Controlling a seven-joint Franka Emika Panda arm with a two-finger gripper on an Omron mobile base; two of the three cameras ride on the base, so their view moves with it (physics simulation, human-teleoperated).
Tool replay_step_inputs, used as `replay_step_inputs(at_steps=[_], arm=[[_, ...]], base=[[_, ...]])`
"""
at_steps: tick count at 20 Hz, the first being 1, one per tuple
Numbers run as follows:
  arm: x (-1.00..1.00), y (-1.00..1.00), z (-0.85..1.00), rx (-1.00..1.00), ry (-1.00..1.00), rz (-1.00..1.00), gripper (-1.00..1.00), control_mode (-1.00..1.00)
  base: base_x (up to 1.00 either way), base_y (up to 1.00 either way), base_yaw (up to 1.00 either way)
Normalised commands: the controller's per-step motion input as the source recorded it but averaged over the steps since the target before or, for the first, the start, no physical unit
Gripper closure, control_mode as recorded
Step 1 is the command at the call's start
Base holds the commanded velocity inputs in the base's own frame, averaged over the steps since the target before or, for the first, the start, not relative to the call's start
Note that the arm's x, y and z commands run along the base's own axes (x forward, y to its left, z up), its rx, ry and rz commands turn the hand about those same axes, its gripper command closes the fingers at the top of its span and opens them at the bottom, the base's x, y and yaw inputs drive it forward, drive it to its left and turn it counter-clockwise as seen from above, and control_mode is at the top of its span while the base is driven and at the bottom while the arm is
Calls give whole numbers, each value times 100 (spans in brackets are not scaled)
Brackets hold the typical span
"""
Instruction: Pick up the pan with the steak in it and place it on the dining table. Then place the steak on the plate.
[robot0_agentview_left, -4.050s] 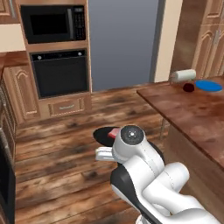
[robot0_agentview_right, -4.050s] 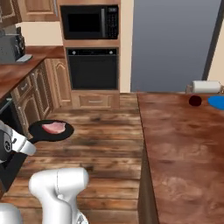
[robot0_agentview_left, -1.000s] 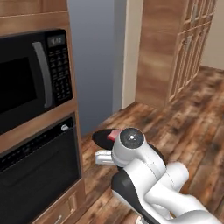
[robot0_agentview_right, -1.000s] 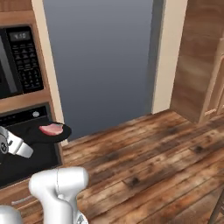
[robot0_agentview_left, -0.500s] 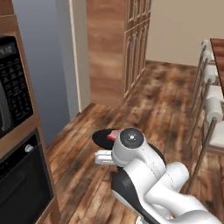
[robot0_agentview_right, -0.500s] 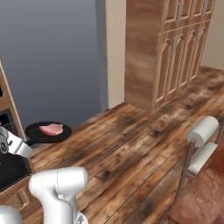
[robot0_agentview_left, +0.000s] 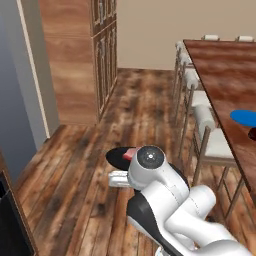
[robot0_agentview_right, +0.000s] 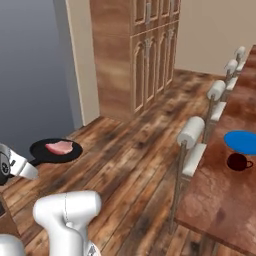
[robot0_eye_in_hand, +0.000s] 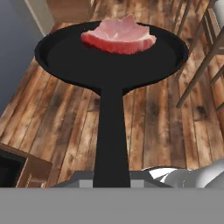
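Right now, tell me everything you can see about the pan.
The pan is round, flat and matt black, with a low rim and a long straight handle running back toward the hand camera. It is held level in the air above the wood floor. The steak lies in it, toward the far side. The grip on the handle is visible.

**Dining table and floor**

Dining table (robot0_agentview_right: 220, 200), glossy reddish-brown top, runs along right edge of both base views. On it: blue plate (robot0_agentview_right: 243, 142) w/ dark red mug (robot0_agentview_right: 236, 162) just beside, nearer cam. White-cushioned chairs (robot0_agentview_left: 210, 135) line its near side, standing on the wood-plank floor (robot0_agentview_left: 135, 107), which spreads across centre and lower left.
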Motion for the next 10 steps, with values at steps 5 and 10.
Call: replay_step_inputs(at_steps=[5,10], arm=[[0,0,0,0,0,0,100,100],[0,0,0,0,0,0,100,100]], base=[[-9,-25,-35],[-6,-15,-26]])
